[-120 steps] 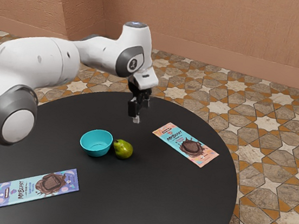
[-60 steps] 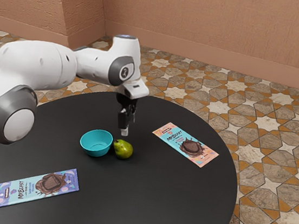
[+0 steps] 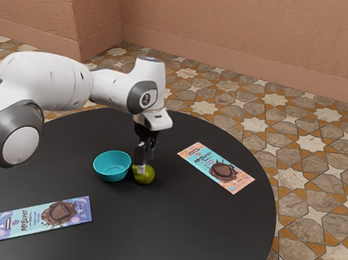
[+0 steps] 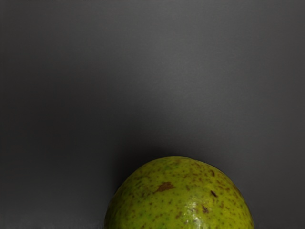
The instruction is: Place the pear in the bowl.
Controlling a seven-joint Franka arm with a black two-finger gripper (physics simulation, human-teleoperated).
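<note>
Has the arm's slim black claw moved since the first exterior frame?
Yes, down and toward the exterior view's left: against the round, smooth teal bowl, which hasn't shifted, the claw now hangs lower and closer.

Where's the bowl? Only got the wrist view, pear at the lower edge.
Observer: The turquoise bowl stands close beside the pear, on its side toward the exterior view's left.
Operator: What's my gripper's height?
Observer: Low: the gripper is down at the pear, which is on the table.
Operator: Anything past the pear, away from the bowl?
Observer: Yes, a flat chocolate bar in a teal and orange wrapper, toward the exterior view's right.
</note>
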